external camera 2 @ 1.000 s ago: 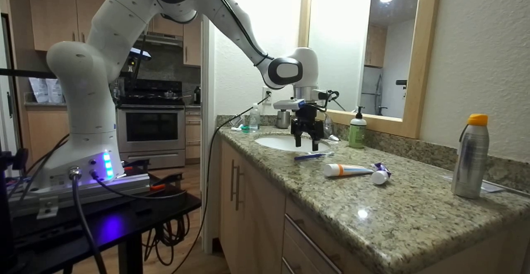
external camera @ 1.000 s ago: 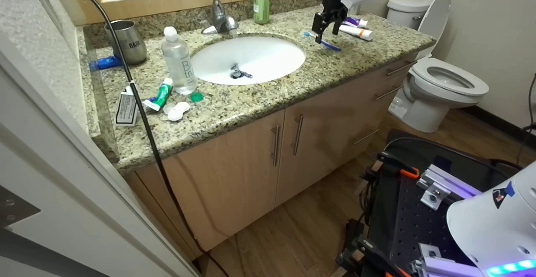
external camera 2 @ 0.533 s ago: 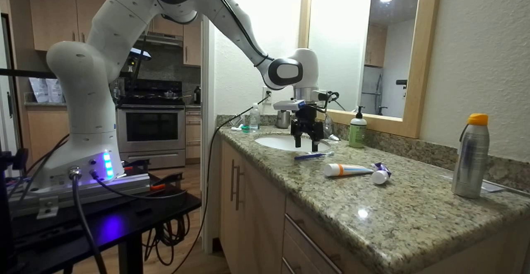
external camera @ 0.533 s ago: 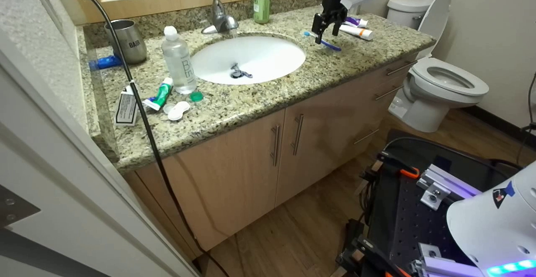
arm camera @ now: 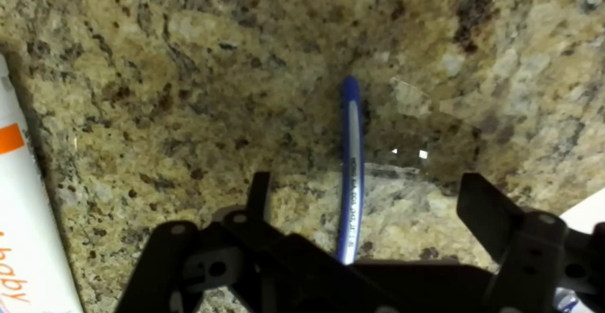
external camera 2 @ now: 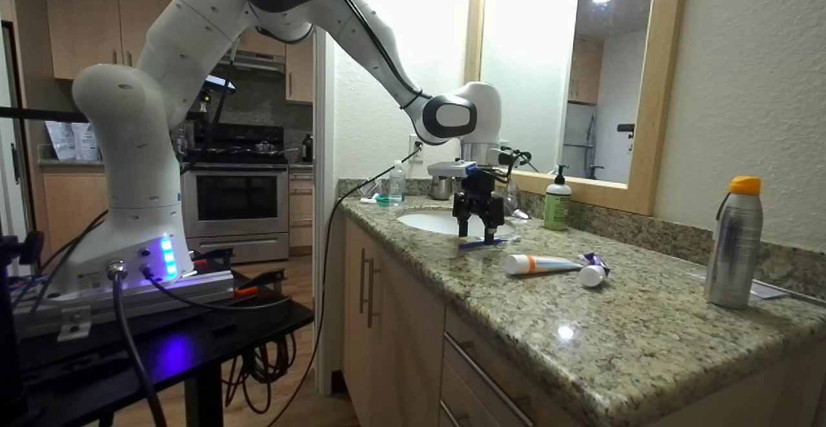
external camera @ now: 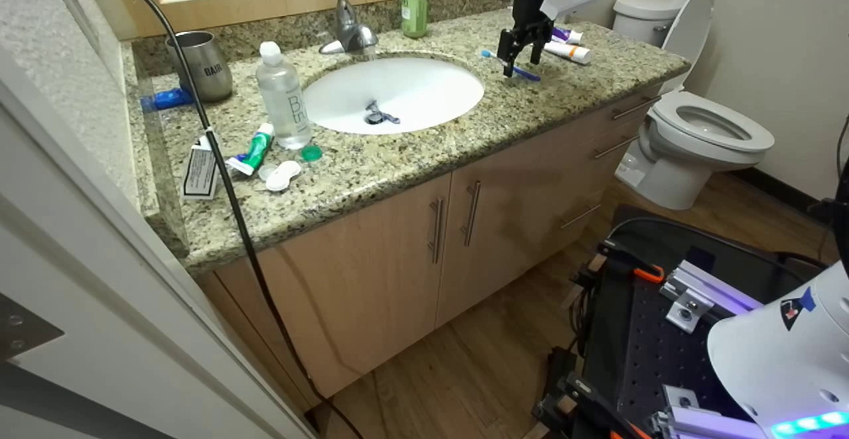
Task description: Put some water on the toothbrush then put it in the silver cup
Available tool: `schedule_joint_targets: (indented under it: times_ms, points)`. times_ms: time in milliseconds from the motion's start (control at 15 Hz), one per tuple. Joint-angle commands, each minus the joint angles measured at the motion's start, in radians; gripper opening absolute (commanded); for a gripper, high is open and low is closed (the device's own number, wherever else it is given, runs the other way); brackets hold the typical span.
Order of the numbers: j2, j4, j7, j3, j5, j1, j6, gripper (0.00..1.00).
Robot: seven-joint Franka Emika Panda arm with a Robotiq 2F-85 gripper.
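The toothbrush (external camera: 527, 75) lies on the counter right of the sink in an exterior view; its blue handle also shows in an exterior view (external camera 2: 470, 245). In the wrist view the blue-and-white handle (arm camera: 352, 171) runs between the two fingers, nearer the left one, its lower part hidden by the gripper. My gripper (arm camera: 364, 180) is open and empty, low over the toothbrush with fingers on either side; it shows in both exterior views (external camera: 521, 66) (external camera 2: 476, 236). The silver cup (external camera: 213, 73) stands at the far left counter corner; it also shows behind the sink (external camera 2: 441, 186).
Water runs from the faucet (external camera: 346, 24) into the white sink (external camera: 418, 87). White toothpaste tubes (external camera: 566, 52) lie beside the gripper. A green soap bottle (external camera: 414, 11) stands at the back. A clear bottle (external camera: 284, 101) and a black cable (external camera: 232, 193) are near the cup.
My gripper has lowered towards the counter and shifted slightly, bringing its fingertips down to the toothbrush. The toothbrush and other things have not moved.
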Motion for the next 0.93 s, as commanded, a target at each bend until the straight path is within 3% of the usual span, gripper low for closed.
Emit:
schedule_joint_targets:
  times_ms: [0,67,133,200,867]
  points:
    - [0.013,0.017,0.012,-0.004,-0.001,0.002,-0.008,1.0]
    - [0.018,0.022,0.015,-0.004,0.0,0.002,-0.013,1.0]
    - [0.022,0.024,0.02,-0.004,0.001,0.003,-0.013,0.75]
    - [0.023,0.023,0.031,-0.008,-0.003,0.007,-0.013,0.74]
    - [0.023,0.027,0.111,-0.03,-0.025,0.045,-0.012,0.02]
